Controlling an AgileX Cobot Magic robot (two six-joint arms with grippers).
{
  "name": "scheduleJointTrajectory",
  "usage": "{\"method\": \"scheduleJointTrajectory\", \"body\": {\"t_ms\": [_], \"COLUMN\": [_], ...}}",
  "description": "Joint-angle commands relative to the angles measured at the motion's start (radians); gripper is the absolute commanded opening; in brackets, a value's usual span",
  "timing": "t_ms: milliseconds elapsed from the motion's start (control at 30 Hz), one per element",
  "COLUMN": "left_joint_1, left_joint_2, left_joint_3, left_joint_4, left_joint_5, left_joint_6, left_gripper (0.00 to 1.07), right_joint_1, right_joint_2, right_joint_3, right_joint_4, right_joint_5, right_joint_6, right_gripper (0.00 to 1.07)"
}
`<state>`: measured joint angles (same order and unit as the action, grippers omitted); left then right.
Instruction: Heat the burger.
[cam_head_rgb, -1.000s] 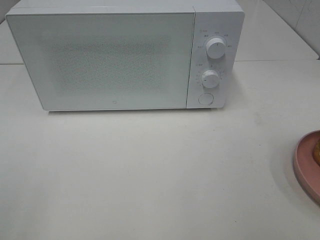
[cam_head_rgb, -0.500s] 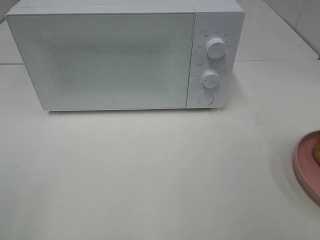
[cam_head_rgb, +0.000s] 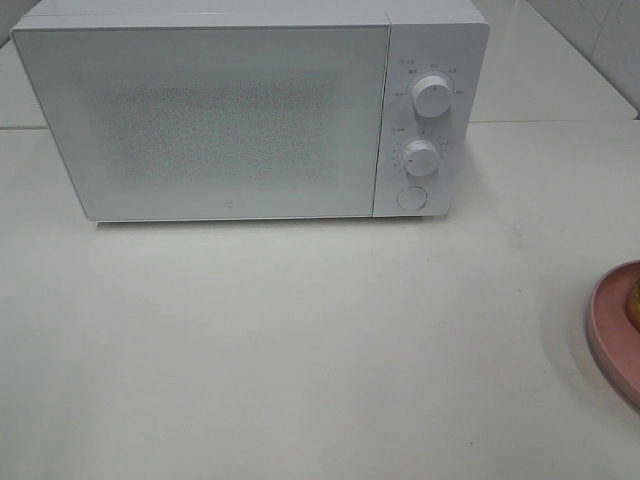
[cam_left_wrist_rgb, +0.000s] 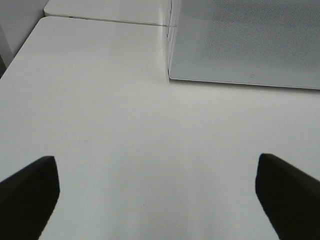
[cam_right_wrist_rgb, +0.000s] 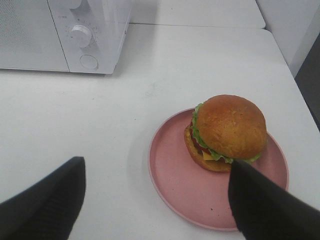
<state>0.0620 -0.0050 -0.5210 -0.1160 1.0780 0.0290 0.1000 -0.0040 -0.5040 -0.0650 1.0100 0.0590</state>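
The burger (cam_right_wrist_rgb: 227, 132), with a golden-brown bun, green lettuce, tomato and cheese, stands on a round pink plate (cam_right_wrist_rgb: 175, 185) in the right wrist view. In the exterior high view only the plate's rim (cam_head_rgb: 610, 330) and a sliver of the burger (cam_head_rgb: 634, 305) show at the right edge. My right gripper (cam_right_wrist_rgb: 155, 205) is open above the table, its dark fingers either side of the plate's near part. My left gripper (cam_left_wrist_rgb: 152, 192) is open and empty over bare table. The white microwave (cam_head_rgb: 230, 110) stands at the back with its door shut.
The microwave has two round knobs (cam_head_rgb: 430, 97) and a round button (cam_head_rgb: 410, 198) on its right panel. The white table (cam_head_rgb: 300, 340) has a seam behind the microwave. A wall edge shows at the far right.
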Motion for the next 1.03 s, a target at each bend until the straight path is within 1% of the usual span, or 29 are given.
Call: {"method": "scheduleJointTrajectory", "body": {"t_ms": [33,1033], "left_joint_1": [0.001,0.001], "left_joint_2": [-0.024,-0.024], "left_joint_3": [0.003,0.003], "left_joint_4": [-0.009,-0.009], "left_joint_5": [-0.009,-0.009], "left_joint_6": [0.001,0.001], "left_gripper": [1.00,1.00], "right_joint_1": [-0.007,-0.007], "right_joint_2": [-0.027,-0.027], "right_joint_3": [0.003,0.003], "right_joint_4": [0.002,0.002], "right_joint_5": [-0.014,-0.014], "right_joint_6": [-0.008,-0.008], "right_gripper": [0.76,0.76]}}
